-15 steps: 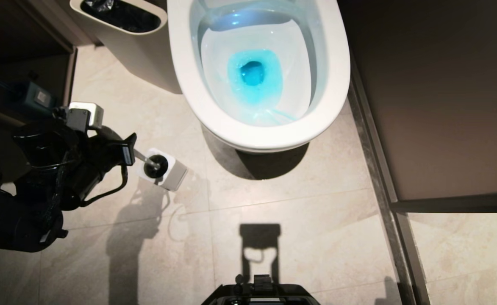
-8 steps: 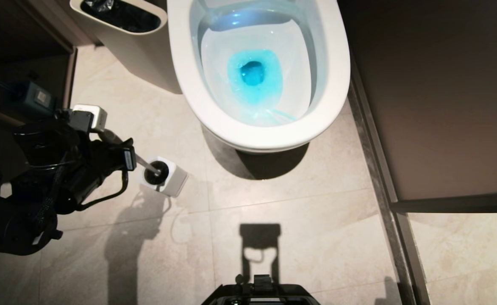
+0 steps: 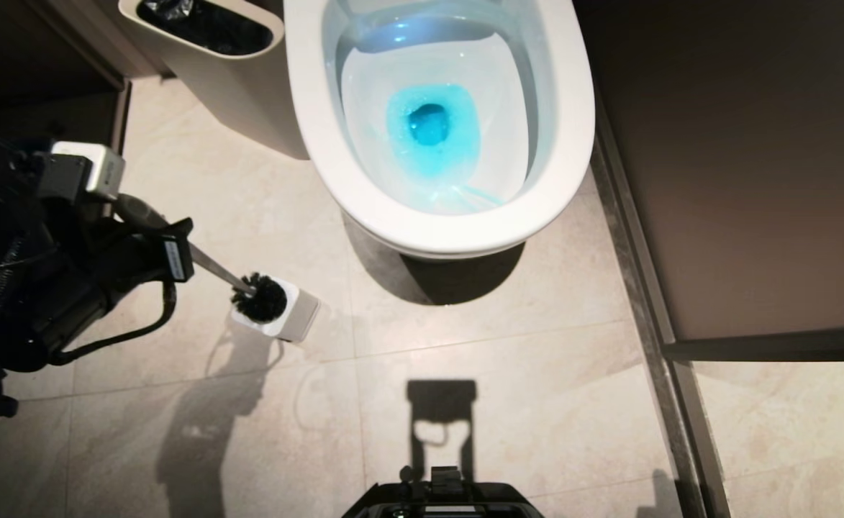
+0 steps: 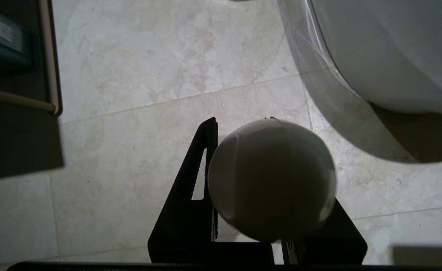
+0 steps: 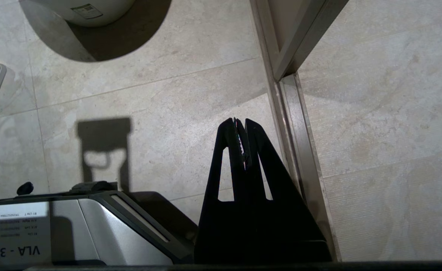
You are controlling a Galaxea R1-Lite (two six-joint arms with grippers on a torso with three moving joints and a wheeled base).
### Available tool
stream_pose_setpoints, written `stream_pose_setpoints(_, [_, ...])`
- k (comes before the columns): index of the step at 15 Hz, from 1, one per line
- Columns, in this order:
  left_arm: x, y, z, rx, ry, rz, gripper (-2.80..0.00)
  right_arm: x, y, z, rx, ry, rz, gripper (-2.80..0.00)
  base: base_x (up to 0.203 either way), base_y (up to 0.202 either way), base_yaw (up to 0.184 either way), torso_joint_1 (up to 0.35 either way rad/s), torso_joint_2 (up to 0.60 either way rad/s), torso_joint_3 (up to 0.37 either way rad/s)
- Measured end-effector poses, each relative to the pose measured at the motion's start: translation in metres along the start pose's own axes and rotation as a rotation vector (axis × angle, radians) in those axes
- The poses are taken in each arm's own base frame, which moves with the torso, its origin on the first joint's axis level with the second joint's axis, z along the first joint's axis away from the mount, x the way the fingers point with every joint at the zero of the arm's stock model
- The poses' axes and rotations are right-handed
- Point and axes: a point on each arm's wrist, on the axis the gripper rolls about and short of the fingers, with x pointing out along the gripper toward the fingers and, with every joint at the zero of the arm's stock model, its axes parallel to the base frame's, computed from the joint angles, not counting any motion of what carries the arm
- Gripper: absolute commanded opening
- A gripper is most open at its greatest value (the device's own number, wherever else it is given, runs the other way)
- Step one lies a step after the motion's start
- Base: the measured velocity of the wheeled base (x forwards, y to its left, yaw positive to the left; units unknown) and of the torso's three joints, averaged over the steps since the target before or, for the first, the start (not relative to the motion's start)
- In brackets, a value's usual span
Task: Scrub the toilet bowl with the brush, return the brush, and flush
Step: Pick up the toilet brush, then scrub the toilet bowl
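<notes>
Head view, left side: left tool (image 3: 177, 253) clenched on the brush (image 3: 257, 296), gripping the slim handle partway up. Handle slants down to the right; black bristle head sits right at the mouth of the white square holder (image 3: 286, 311), whether it is clear of the rim cannot be told. Holder stands on the tile floor (image 3: 508, 403), near the front left of the toilet bowl (image 3: 321, 129) but apart from it. Off-white waste bin (image 3: 242, 86) with black liner stands behind, just beside the bowl's left side. Bowl is open, blue water in the centre, white rim all round. Dark partition wall (image 3: 738, 173) to the right of the bowl, metal threshold strip along its foot. Robot base edge at the bottom centre, its shadow on the tiles.

Left wrist view: rounded white knob end of the brush (image 4: 271, 180) fills the middle, black fingers (image 4: 190, 203) pressed either side of it, bowl's outer curve (image 4: 394, 52) beyond.

Right wrist view: right tool (image 5: 240, 145) clenched on nothing, fingertips pressed together, hanging over tiles beside the threshold strip, next to the robot base.
</notes>
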Motion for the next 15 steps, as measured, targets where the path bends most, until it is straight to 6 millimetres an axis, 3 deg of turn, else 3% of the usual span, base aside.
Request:
stream_pose_setpoints(4, [-0.049, 0.01, 0.039, -0.004, -0.013, -0.012, -2.8, 0.0, 0.0, 0.0, 0.0, 0.001, 0.0, -2.8, 0.0, 0.0, 0.0, 0.0, 0.0, 0.0])
stream_pose_setpoints(7, [-0.102, 0.019, 0.053, 0.002, 0.039, -0.031, -2.8, 0.0, 0.0, 0.0, 0.0, 0.0, 0.0, -2.8, 0.0, 0.0, 0.0, 0.0, 0.0, 0.0])
stream_pose_setpoints(12, [-0.203, 0.036, 0.039, 0.015, 0.18, -0.052, -2.8, 0.0, 0.0, 0.0, 0.0, 0.0, 0.0, -2.8, 0.0, 0.0, 0.0, 0.0, 0.0, 0.0])
stream_pose_setpoints(15, [-0.249, 0.044, 0.03, -0.016, 0.095, -0.059, -2.8, 0.0, 0.0, 0.0, 0.0, 0.0, 0.0, -2.8, 0.0, 0.0, 0.0, 0.0, 0.0, 0.0])
